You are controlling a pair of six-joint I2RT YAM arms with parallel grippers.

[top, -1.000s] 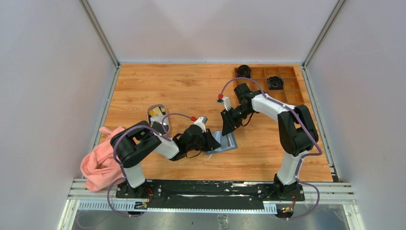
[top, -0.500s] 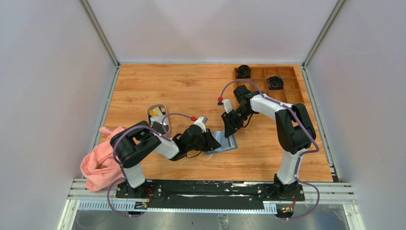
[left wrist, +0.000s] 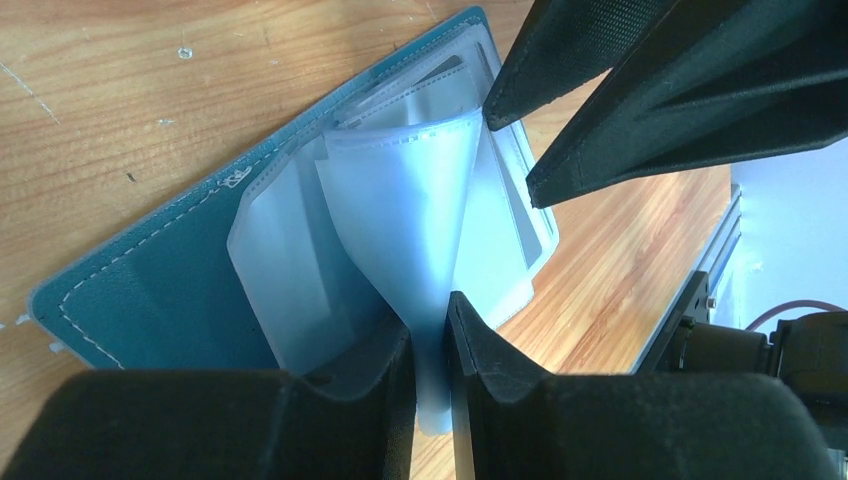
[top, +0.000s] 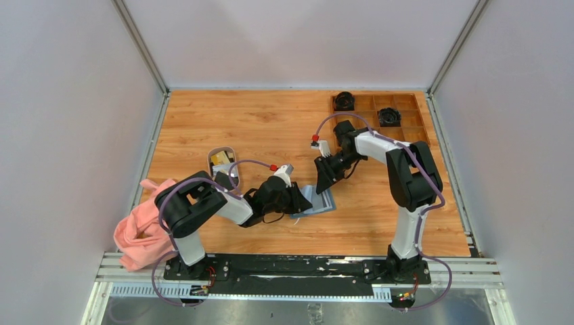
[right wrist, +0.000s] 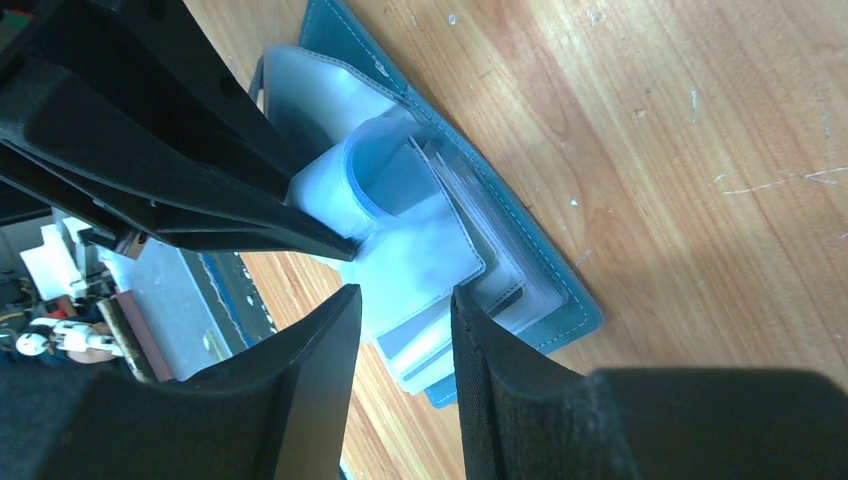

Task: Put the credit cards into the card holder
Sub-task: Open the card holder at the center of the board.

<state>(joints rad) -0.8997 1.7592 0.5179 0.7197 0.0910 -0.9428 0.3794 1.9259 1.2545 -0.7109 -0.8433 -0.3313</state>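
The teal card holder (top: 319, 202) lies open on the table, its clear pockets fanned up. My left gripper (top: 302, 200) is shut on one clear pocket sleeve (left wrist: 400, 210), lifting it into a curl above the teal cover (left wrist: 150, 290). My right gripper (top: 323, 180) hovers just above the card holder (right wrist: 440, 200), open (right wrist: 405, 300), with nothing between its fingers. A pale card with a grey stripe (right wrist: 408, 348) sits in a lower pocket. More credit cards (top: 219, 160), one yellowish, lie in the small white dish (top: 221, 149) to the left.
A pink cloth (top: 139, 227) is bunched at the table's left near edge. The brown compartment tray (top: 406, 128) stands at the back right, with two black round objects (top: 344, 100) (top: 389, 116) in it. Both arms meet over the card holder.
The right arm's elbow has shifted slightly to the left while its gripper stays over the card holder. The left arm keeps its hold and has not moved.
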